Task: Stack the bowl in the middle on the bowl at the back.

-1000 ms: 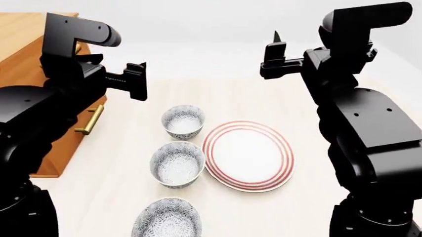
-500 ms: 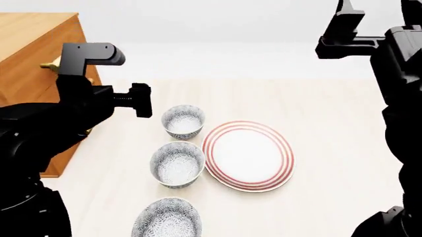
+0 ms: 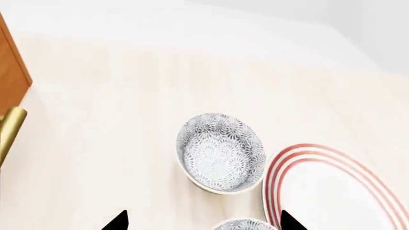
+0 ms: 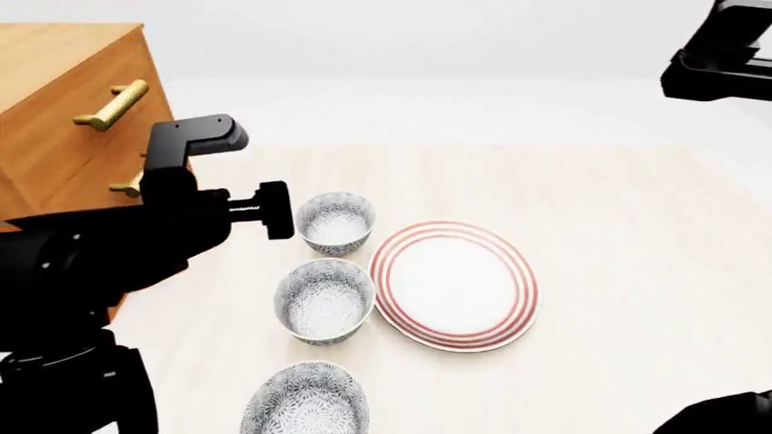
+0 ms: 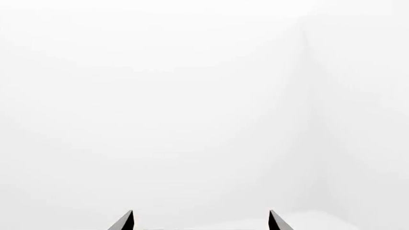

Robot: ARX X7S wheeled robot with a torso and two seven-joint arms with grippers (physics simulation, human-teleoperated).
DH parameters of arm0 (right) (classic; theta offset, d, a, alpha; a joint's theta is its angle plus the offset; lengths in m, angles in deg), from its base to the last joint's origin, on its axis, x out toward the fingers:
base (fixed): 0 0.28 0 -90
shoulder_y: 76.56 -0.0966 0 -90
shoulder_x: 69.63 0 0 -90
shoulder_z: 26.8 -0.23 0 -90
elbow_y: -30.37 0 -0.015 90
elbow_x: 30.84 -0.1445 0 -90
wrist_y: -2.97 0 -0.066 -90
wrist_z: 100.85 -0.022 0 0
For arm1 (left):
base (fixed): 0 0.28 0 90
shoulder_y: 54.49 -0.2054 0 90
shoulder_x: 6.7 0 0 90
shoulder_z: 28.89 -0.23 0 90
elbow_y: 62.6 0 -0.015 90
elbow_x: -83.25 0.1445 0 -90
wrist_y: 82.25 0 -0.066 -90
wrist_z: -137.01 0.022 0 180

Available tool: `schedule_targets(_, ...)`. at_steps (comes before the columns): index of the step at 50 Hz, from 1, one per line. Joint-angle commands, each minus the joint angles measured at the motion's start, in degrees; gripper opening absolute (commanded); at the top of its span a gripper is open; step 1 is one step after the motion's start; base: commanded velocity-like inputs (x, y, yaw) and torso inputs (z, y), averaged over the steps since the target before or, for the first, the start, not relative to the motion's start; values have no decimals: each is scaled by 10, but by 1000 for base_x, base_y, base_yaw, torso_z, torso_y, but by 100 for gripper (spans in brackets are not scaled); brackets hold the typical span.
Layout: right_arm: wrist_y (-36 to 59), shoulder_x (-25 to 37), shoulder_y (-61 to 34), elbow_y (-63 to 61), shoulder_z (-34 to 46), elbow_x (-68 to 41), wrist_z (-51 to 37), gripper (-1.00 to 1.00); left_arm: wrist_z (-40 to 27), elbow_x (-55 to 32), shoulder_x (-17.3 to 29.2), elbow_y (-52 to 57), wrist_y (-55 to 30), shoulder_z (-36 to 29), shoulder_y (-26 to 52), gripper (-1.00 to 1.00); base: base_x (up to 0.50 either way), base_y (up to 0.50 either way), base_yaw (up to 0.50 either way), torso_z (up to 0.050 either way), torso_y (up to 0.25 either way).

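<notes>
Left end effector point(image 4: 280, 211), tips spread apart and holding nothing, is hovering just left of the bowl at the back point(image 4: 334, 221), above the surface point(image 4: 603, 235). The bowl in the middle point(image 4: 324, 300) is sitting directly in front of it, apart from it, beside the red-ringed plate point(image 4: 455, 284). Three speckled bowls and one plate are showing; the nearest bowl point(image 4: 307, 400) is being cut off by the frame. Right end effector point(image 5: 200, 221), tips likewise spread, is facing blank white background.
</notes>
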Motion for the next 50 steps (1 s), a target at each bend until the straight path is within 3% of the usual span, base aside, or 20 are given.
schedule_targets(1, 2, 3, 1, 3, 0, -1, -7, 100, -15, -12, -2, -21, -33, 1, 0, 100, 0, 0, 0, 0, 0)
schedule_targets(13, -2, 4, 8, 6, 3, -3, -10, 100, -94, -129, 29, -30, -36, -18, -17, 100, 0, 0, 0, 0, 0)
schedule_targets(32, -19, 4, 26, 16, 14, -3, -14, 100, -224, -262, 38, -46, -33, 7, -54, 100, 0, 0, 0, 0, 0)
schedule_targets(50, -20, 3, 36, 17, 14, -10, -15, 100, -250, -298, 43, -66, -4, -6, -70, 100, 0, 0, 0, 0, 0)
